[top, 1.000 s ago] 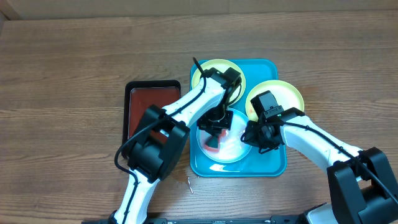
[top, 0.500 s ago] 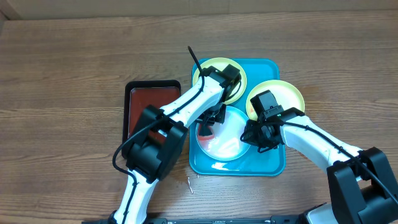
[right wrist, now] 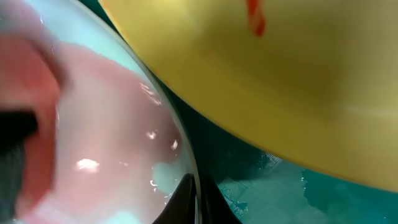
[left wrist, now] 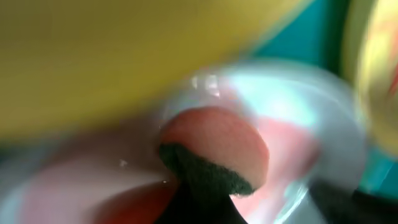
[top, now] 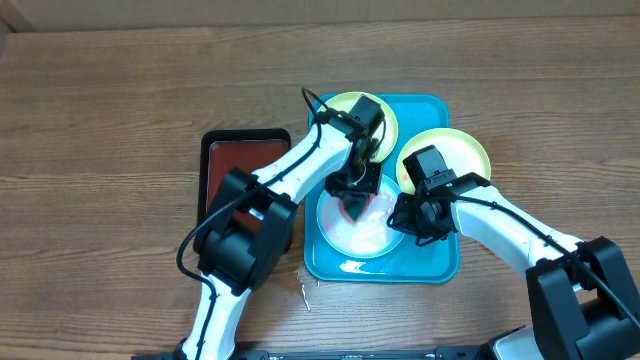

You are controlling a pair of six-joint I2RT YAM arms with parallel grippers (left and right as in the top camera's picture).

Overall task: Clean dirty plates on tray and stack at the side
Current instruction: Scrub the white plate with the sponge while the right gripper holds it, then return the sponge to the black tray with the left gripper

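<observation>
Nearest the robot, the blue-rimmed plate (top: 350, 245) lies flat in the near half of the teal tray (top: 440, 262), a pinkish film across its centre.

The right gripper (top: 412, 228) is pinched closed on this plate's right rim. The left gripper (top: 355, 198) is clamped on a red sponge (top: 354, 208) with a dark green face, and the sponge is pressed against the plate's inside.

Further back, a yellow-green plate (top: 462, 150) sits on the tray's right side, overhanging the right rim. One red smear shows on it in the right wrist view.

Farthest, a second yellow-green plate (top: 338, 108) occupies the tray's far left corner, partly hidden by the left arm.

Left of the teal tray, just apart from it, a black tray (top: 225, 160) with a reddish-brown inside stands on the wooden table (top: 120, 120).
</observation>
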